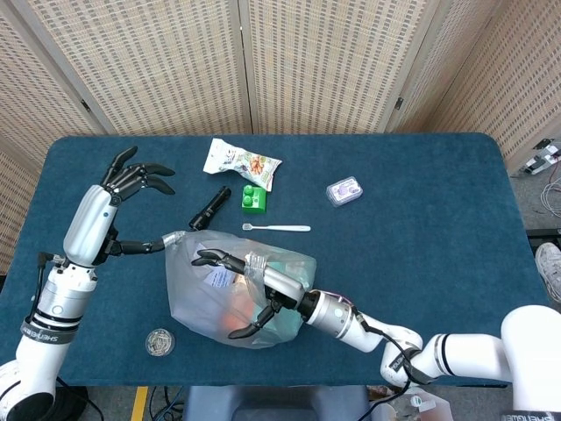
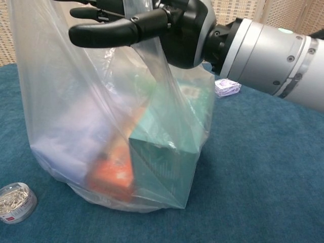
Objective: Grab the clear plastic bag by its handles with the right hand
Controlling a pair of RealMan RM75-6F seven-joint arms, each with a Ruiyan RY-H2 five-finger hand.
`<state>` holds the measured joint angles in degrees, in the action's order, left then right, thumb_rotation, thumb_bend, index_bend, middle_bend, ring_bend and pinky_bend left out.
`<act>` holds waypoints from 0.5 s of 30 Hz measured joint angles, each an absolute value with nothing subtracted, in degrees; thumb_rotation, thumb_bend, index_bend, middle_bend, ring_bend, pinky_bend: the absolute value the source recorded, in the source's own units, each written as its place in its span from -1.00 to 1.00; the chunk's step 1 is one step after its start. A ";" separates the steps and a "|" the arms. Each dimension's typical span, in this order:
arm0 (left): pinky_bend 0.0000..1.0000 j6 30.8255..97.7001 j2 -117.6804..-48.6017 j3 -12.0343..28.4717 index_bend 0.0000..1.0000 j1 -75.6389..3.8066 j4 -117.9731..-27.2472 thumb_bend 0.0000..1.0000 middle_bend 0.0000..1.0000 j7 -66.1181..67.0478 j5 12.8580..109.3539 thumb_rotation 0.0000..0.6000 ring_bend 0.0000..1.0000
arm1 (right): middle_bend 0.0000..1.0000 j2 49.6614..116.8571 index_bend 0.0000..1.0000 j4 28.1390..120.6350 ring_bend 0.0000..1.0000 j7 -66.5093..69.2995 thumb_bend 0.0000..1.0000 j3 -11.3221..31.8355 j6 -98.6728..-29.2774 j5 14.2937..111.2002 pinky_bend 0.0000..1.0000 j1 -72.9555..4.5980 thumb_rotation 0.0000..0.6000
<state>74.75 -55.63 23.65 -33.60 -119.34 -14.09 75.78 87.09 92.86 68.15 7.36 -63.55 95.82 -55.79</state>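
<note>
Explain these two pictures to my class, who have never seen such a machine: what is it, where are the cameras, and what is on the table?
It is a two-armed robot with humanlike hands. The head view looks down on a blue table; the chest view looks from low and close.

The right hand reaches through the handle loops of the clear plastic bag, fingers spread. The left hand is open beside the bag, thumb at its edge.

Also there: a snack packet, flashlight, green block, toothbrush, small clear case and a tin of clips.

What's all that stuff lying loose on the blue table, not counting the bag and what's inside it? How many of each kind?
Snack packet: 1
Black flashlight: 1
Green toy block: 1
Toothbrush: 1
Small clear case: 1
Round tin of clips: 1
Total: 6
</note>
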 measured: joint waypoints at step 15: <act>-1.00 72.06 -60.16 24.29 -0.34 -38.32 -121.33 -0.83 -0.45 -6.63 72.28 1.00 -0.58 | -0.83 89.45 -1.00 90.16 -0.97 69.92 -1.00 8.17 -63.20 95.03 -0.84 -57.05 1.00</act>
<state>72.06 -60.16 24.29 -38.32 -121.33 -6.63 72.28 89.45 90.16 69.92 8.17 -63.20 95.03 -57.05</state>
